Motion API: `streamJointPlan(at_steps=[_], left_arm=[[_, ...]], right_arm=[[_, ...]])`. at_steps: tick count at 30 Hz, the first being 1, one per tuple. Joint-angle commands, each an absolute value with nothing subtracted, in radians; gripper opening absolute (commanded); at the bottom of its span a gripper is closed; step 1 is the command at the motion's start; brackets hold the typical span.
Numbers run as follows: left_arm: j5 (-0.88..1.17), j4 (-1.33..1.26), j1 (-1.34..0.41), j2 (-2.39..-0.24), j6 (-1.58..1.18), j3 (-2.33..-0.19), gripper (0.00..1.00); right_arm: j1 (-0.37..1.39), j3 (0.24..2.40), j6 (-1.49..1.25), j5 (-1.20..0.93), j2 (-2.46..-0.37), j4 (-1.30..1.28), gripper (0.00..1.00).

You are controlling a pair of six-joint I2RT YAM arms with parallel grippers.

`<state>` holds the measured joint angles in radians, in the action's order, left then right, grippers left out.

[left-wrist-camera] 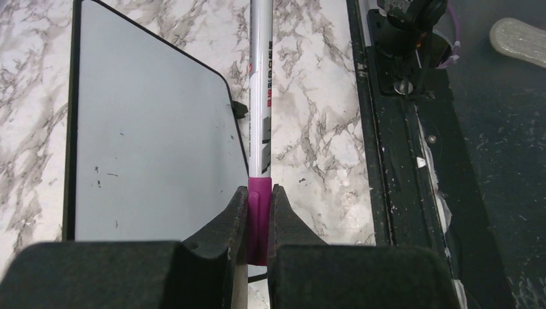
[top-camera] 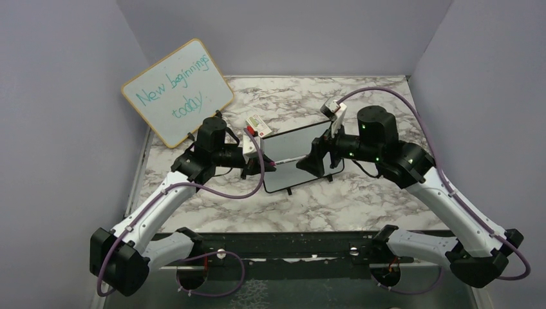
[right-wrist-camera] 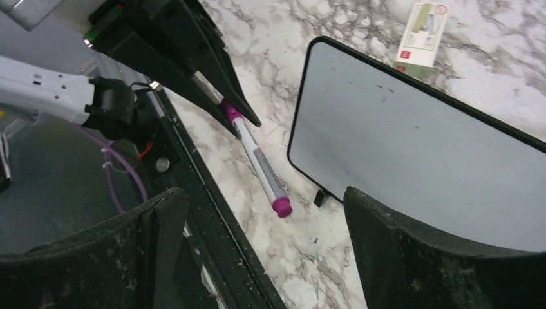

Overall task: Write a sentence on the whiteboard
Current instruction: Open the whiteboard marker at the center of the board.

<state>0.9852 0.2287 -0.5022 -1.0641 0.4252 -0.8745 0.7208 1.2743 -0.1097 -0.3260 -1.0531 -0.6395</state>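
The small black-framed whiteboard (top-camera: 290, 151) stands tilted on the marble table, mid-scene; its face (left-wrist-camera: 154, 141) (right-wrist-camera: 412, 141) is blank except for a few specks. No purple sentence shows on it. My left gripper (top-camera: 257, 165) (left-wrist-camera: 259, 206) is shut on the purple cap of a white marker (left-wrist-camera: 261, 109), just left of the board's near corner. The marker (right-wrist-camera: 257, 161) points its purple rear end towards my right gripper. My right gripper (top-camera: 315, 162) (right-wrist-camera: 263, 196) is open and empty, over the board's front right part, jaws wide apart.
A larger wood-framed board with teal writing (top-camera: 177, 90) leans at the back left. A small white and green box (top-camera: 257, 124) (right-wrist-camera: 422, 29) lies behind the whiteboard. A black rail (top-camera: 290, 243) (left-wrist-camera: 399, 161) runs along the near table edge. Grey walls close three sides.
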Motion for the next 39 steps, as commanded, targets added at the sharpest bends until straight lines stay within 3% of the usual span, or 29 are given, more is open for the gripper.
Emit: streamJointPlan(at_steps=[1,9,19,31,39], left_arm=[[1.088,0.212,-0.499,-1.083,0.407,-0.906,0.0],[1.124,0.213,-0.503,-1.106,0.371,-0.943,0.0],[1.131,0.206,-0.503,-1.12,0.345,-0.964,0.0],[1.131,0.247,-0.504,-1.139,0.354,-0.989,0.0],[1.139,0.307,-0.512,-1.155,0.385,-1.005,0.0]], right_arm=[[0.722,1.291,-0.112,-0.5,-1.094,-0.567,0.92],[0.722,1.243,-0.164,-0.518,-1.146,-0.471,0.67],[0.723,1.22,-0.192,-0.561,-1.187,-0.421,0.51],[0.722,1.265,-0.153,-0.602,-1.237,-0.507,0.37],[0.723,1.3,-0.135,-0.625,-1.241,-0.545,0.36]])
